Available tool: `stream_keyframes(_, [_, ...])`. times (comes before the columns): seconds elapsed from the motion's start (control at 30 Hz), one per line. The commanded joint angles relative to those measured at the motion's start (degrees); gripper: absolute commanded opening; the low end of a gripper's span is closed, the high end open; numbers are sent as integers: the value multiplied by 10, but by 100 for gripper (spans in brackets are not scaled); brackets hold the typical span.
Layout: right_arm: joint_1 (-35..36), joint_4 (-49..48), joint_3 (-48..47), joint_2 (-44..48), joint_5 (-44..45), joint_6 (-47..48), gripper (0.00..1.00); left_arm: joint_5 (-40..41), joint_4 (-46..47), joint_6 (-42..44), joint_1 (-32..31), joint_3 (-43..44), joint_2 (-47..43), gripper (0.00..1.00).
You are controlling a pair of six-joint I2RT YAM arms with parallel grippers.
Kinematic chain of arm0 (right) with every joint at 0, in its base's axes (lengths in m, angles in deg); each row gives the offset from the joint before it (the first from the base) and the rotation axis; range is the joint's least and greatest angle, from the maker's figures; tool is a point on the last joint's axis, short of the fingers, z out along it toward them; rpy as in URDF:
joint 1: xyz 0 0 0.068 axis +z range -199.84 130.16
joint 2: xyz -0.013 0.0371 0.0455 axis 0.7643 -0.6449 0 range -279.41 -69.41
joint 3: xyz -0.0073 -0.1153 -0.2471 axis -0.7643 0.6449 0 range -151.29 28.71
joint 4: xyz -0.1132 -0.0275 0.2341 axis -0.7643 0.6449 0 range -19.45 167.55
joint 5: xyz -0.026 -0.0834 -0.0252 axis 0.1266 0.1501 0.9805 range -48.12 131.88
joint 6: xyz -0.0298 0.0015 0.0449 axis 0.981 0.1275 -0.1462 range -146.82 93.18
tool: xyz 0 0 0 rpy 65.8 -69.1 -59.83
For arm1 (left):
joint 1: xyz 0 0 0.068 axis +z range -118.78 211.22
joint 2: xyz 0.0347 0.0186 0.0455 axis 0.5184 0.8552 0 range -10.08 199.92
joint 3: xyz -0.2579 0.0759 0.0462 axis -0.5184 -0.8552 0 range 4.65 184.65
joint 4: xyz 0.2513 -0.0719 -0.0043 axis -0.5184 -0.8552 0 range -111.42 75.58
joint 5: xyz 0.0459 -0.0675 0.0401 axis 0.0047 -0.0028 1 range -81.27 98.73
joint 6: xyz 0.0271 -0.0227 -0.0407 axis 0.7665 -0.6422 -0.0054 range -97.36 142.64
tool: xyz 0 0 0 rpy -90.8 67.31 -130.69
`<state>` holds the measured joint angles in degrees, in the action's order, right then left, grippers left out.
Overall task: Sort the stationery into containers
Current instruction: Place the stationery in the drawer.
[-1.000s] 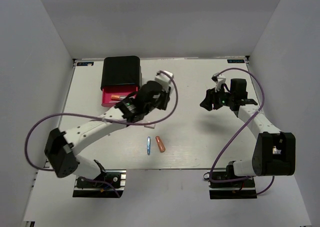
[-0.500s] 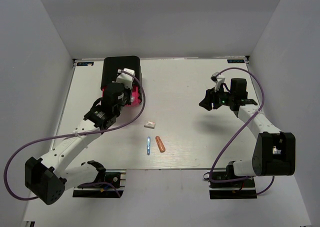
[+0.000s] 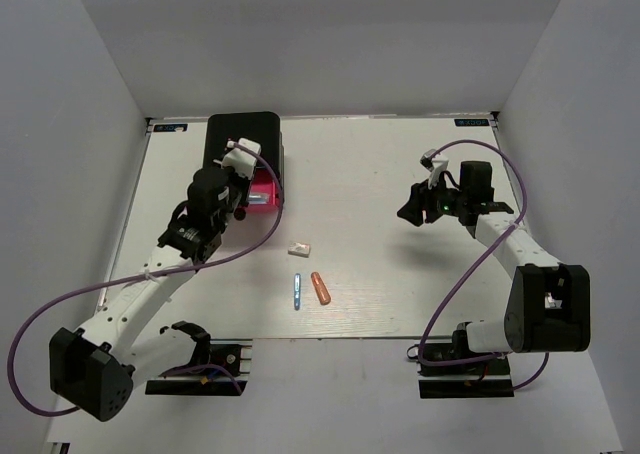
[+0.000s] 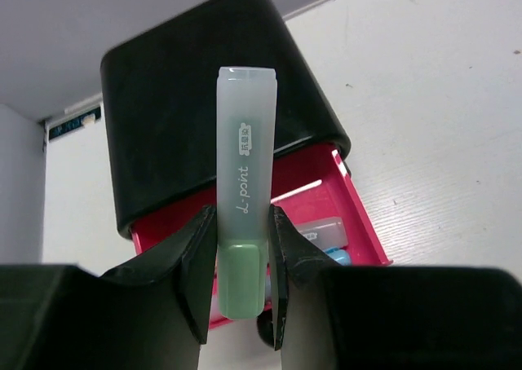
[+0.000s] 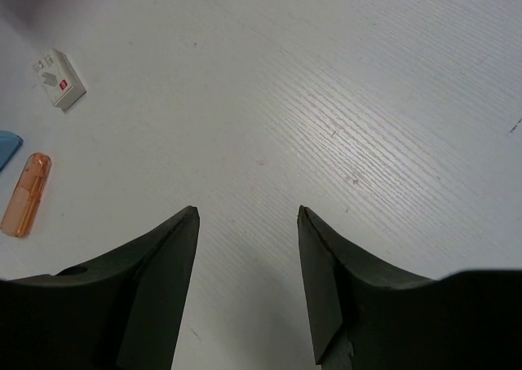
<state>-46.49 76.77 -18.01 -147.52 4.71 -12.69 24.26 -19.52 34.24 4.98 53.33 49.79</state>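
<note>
My left gripper (image 3: 226, 196) is shut on the green-tipped clear marker (image 4: 245, 142) and holds it upright in the air over the open pink drawer (image 4: 330, 182) of the black box (image 3: 243, 139). In the left wrist view the left gripper (image 4: 241, 217) pinches the marker near its green end. A blue-tipped clear marker (image 4: 324, 234) lies in the drawer. The white eraser (image 3: 299, 247), thin blue pen (image 3: 297, 291) and orange marker (image 3: 320, 287) lie mid-table. My right gripper (image 3: 412, 207) is open and empty above bare table; its wrist view shows the right gripper (image 5: 247, 215) with the eraser (image 5: 59, 78) and orange marker (image 5: 26, 182) to the left.
The black box (image 4: 179, 101) stands at the table's far left, its bottom drawer (image 3: 262, 195) pulled toward the middle. Grey walls close in the table on three sides. Purple cables loop off both arms.
My left arm has swung from the table's middle to the left, over the open drawer, with the green-tipped marker in its jaws. The eraser is now uncovered. The right arm has barely moved.
</note>
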Motion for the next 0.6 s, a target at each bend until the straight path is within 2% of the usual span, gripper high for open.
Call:
stream_keyframes(0.0, [-3,-16,1,11,-19,9,58,-95,40,74,14,1,-19,6])
stream_keyframes(0.03, [-5,-19,-1,9,-22,6,58,-113,53,109,20,-6,-19,6])
stream_keyframes(0.13, [-5,-23,-3,8,-24,5,58,-139,67,126,28,-18,-19,6])
stream_keyframes(0.27, [-5,-25,1,10,-22,5,58,-182,23,163,48,0,16,6])
stream_keyframes(0.57, [-7,-27,8,13,-23,10,58,-182,35,168,85,-31,16,8])
